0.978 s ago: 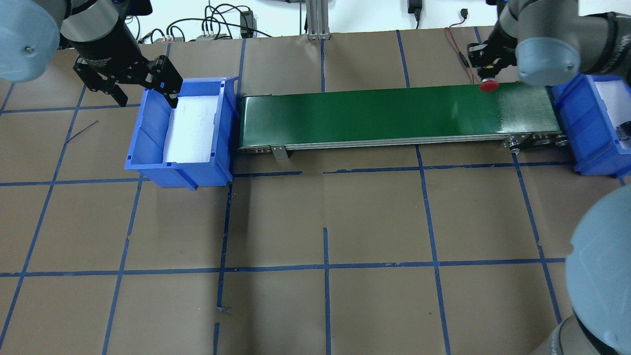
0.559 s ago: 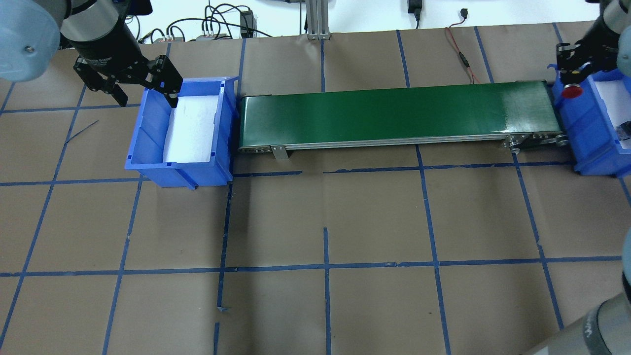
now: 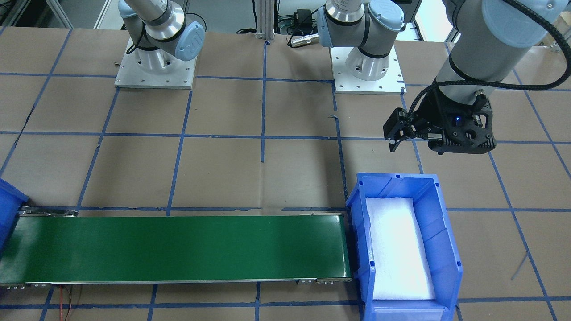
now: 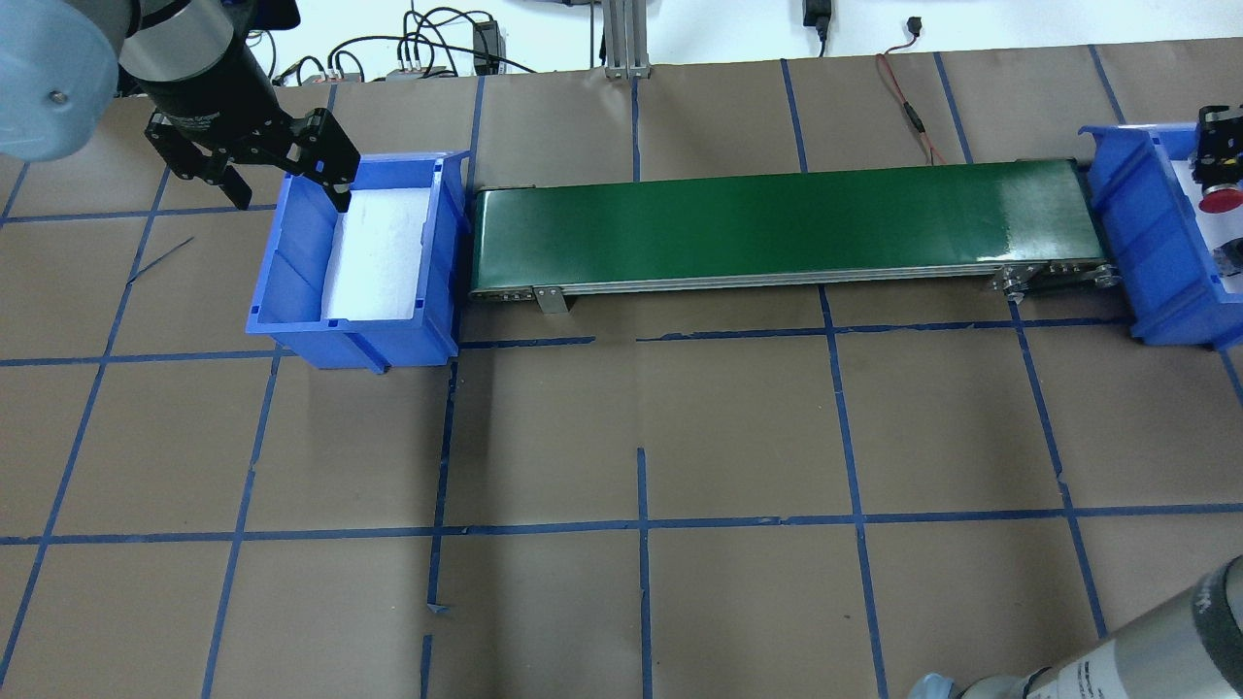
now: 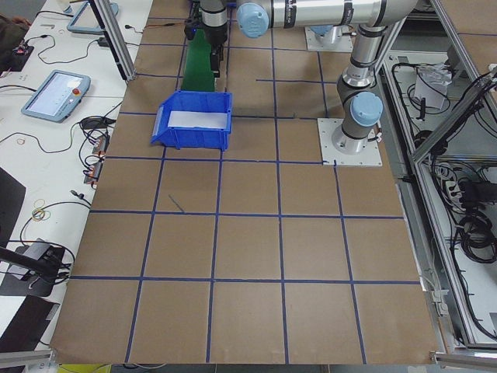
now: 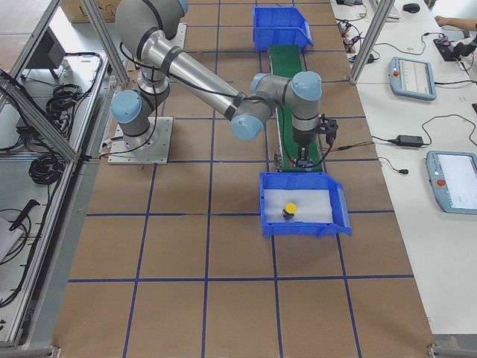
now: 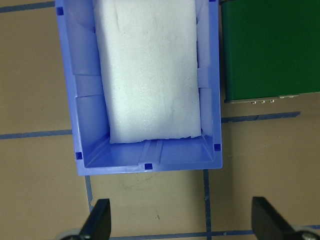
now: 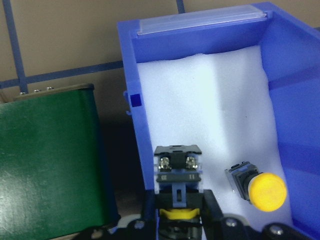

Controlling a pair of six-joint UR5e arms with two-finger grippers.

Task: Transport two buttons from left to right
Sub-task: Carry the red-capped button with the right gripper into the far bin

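Observation:
My right gripper (image 4: 1220, 167) is shut on the red-capped button (image 4: 1219, 201) and holds it over the right blue bin (image 4: 1126, 223). In the right wrist view the button's black and yellow body (image 8: 178, 172) stands between the gripper's (image 8: 179, 212) fingers, above the bin's white foam near its belt-side wall (image 8: 137, 125). The yellow-capped button (image 8: 261, 190) lies on the foam beside it and also shows in the exterior right view (image 6: 290, 209). My left gripper (image 4: 286, 194) is open and empty, hovering at the far outer corner of the left blue bin (image 4: 291, 320). Its fingertips (image 7: 97, 222) frame bare table.
The green conveyor belt (image 4: 777, 218) runs between the two bins and carries nothing. The left bin (image 3: 357, 232) holds only white foam. A red cable (image 4: 908, 97) lies behind the belt's right end. The table is brown paper with a blue tape grid.
My right gripper has carried the red-capped button rightward, from over the belt's right end to over the right bin. The left arm has not moved.

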